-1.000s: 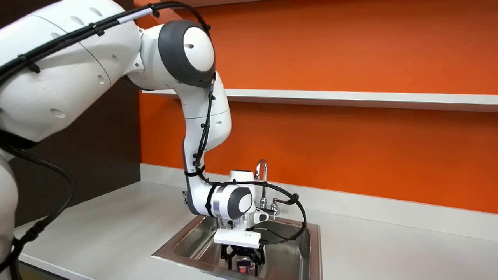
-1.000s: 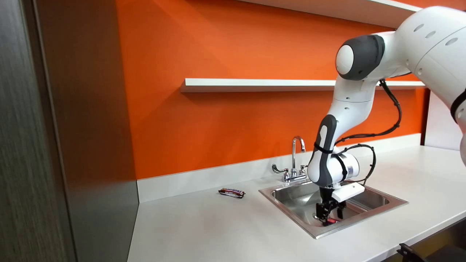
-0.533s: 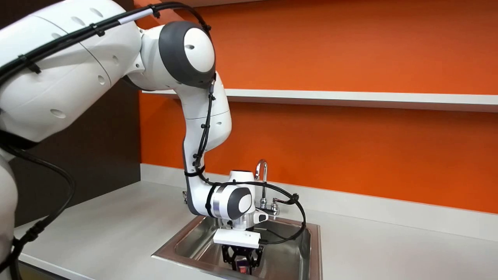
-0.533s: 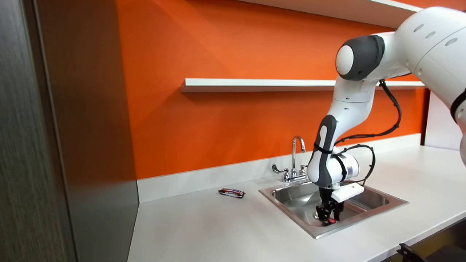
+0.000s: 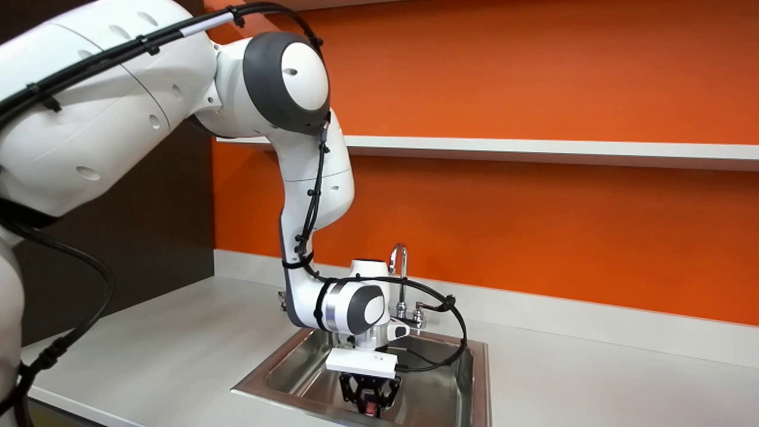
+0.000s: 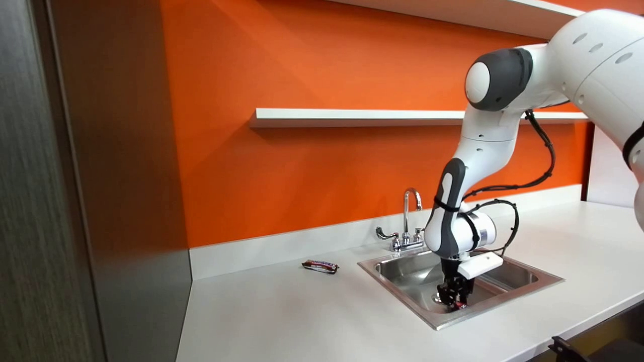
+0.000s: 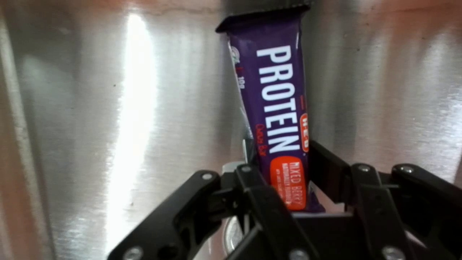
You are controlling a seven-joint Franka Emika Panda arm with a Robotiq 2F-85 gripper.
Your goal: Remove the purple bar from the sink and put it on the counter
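Note:
The purple bar (image 7: 276, 97) lies lengthwise in the wrist view, its wrapper printed with white "PROTEIN" lettering and an orange-red patch. My gripper (image 7: 281, 155) is shut on its near part, with one finger against each long side. In both exterior views the gripper (image 5: 370, 403) is down inside the steel sink (image 6: 402, 294), and only a reddish end of the bar (image 6: 459, 304) shows between the dark fingers. The light grey counter (image 6: 282, 317) surrounds the basin.
Another wrapped bar (image 6: 320, 266) lies on the counter beside the sink. A chrome faucet (image 6: 406, 216) with handles stands behind the basin. The round drain (image 7: 234, 231) is partly covered by the gripper. A white shelf (image 6: 352, 115) runs along the orange wall.
The gripper's fingers have drawn together from wide apart onto the bar. The arm has hardly moved, and the bar remains low in the basin.

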